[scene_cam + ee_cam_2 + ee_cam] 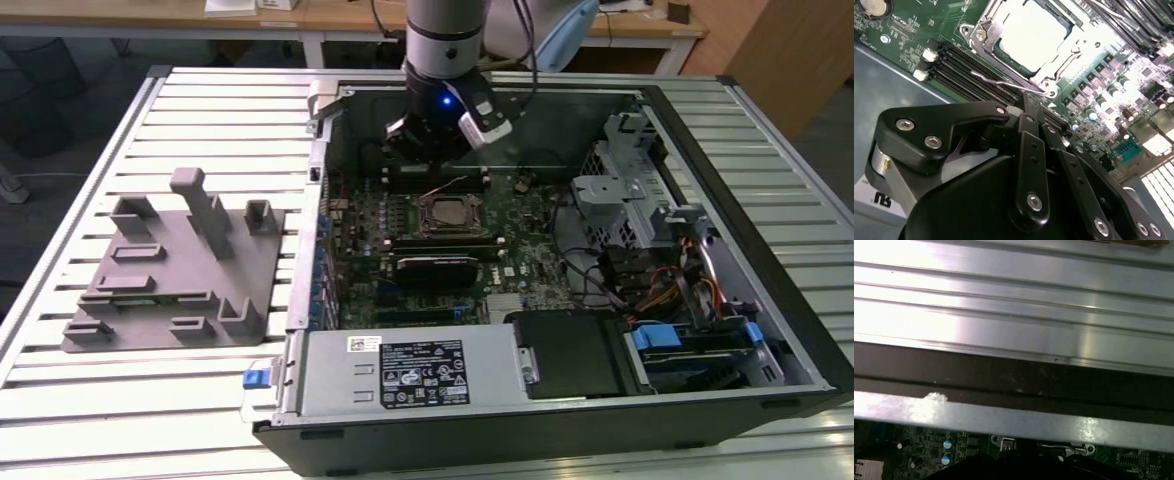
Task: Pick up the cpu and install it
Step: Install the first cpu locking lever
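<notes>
Now the cpu [1033, 31] sits seated in its socket frame [1019, 47] on the motherboard [1134, 95], upper middle of the second wrist view; my gripper [430, 150] hovers above, jaws shut on nothing.

Open black desktop computer case [747, 330] with green motherboard [534, 215] on ribbed aluminium desk [134, 410]; grey plastic fixture [174, 265] toward the exterior view's left.

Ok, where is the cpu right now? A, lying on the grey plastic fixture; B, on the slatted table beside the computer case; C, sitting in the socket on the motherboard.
C: in the second wrist view the cpu, with its pale silver top, sits inside the socket frame on the motherboard.
</notes>
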